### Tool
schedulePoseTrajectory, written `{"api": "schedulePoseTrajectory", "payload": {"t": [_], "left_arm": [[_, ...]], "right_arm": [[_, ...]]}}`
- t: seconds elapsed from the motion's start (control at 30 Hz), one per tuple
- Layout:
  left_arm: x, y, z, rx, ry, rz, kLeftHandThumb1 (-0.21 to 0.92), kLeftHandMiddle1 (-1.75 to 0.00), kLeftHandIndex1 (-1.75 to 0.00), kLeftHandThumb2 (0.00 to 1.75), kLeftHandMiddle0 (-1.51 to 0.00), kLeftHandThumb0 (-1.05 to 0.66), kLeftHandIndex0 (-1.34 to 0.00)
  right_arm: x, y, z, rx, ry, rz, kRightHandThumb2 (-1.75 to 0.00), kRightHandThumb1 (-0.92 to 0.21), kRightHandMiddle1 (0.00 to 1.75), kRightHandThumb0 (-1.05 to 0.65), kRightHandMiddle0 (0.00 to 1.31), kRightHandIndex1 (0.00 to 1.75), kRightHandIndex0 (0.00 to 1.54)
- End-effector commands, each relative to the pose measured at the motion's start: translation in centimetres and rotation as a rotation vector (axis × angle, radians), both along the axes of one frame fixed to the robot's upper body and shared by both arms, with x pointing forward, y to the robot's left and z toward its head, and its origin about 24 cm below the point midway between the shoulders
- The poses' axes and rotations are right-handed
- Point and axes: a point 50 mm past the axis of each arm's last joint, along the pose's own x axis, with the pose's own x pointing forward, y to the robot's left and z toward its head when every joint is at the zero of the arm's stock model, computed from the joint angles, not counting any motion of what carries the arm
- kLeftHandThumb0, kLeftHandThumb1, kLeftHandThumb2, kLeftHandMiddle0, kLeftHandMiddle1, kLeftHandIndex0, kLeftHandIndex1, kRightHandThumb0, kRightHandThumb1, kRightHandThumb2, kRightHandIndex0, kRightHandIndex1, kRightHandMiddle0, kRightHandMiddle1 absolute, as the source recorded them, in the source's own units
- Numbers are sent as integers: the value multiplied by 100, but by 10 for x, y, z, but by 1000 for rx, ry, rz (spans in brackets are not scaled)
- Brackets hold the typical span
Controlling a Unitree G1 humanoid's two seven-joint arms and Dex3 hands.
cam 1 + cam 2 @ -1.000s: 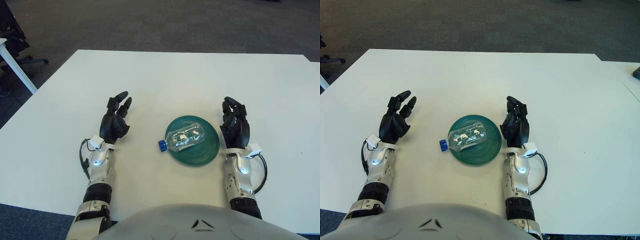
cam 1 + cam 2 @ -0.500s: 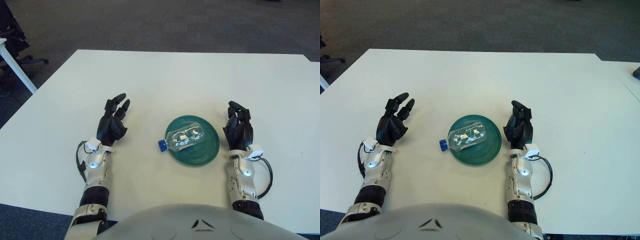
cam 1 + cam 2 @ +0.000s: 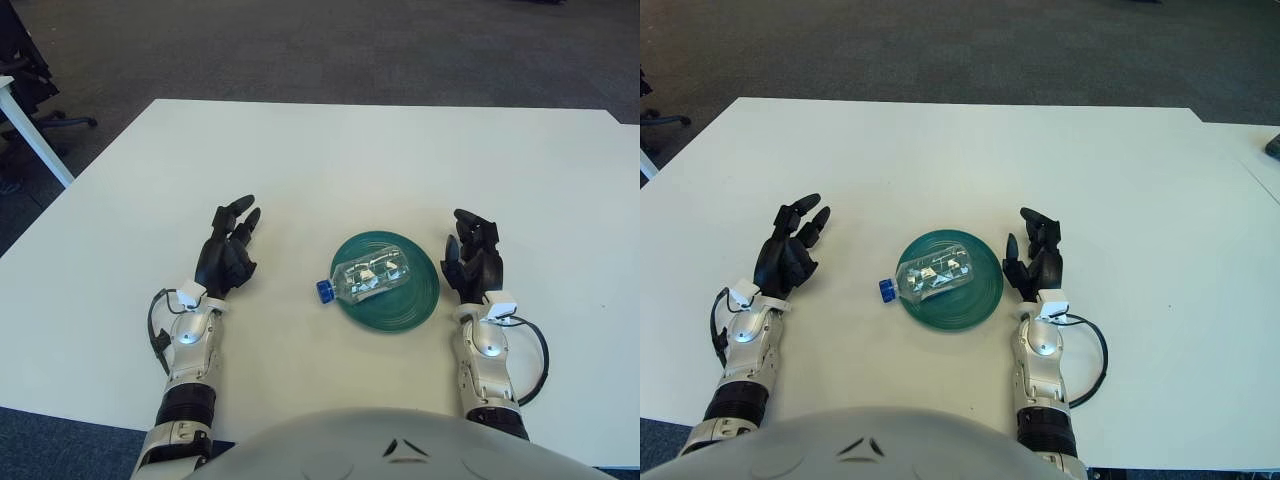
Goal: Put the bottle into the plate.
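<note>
Bottle (image 3: pixel 368 275) on plate (image 3: pixel 405 305), hands clear

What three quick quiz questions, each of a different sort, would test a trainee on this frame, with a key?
1. True or false: the bottle stands upright on the white table.
2. Multiple choice: which end of the bottle reaches past the rim of the green plate? A. its blue cap; B. its base; C. neither.
3. Short answer: what does each hand hold?

Key
1. False: it lies on its side across the plate.
2. A: the cap points toward the robot's left, just off the rim.
3. Nothing: the left hand shows left of the plate and the right hand right of it, both open and apart from bottle and plate.
</note>
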Motion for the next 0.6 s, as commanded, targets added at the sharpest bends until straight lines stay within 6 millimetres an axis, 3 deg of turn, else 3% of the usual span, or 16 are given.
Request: {"api": "schedulePoseTrajectory", "payload": {"t": [0.0,0.57], "left_arm": [[-19,-1,-21,7,135,45,92,-2,-90,101,-41,-70,0],[-21,-15,-18,-100,56,-24,92,-2,-89,101,-40,-66,0]], "right_arm": [[-1,-1,2,-40,9,-8,-46,-87,110,-58,0,56,35],[-3,-5,6,-93,55,-47,-46,-85,107,-58,0,54,34]]}}
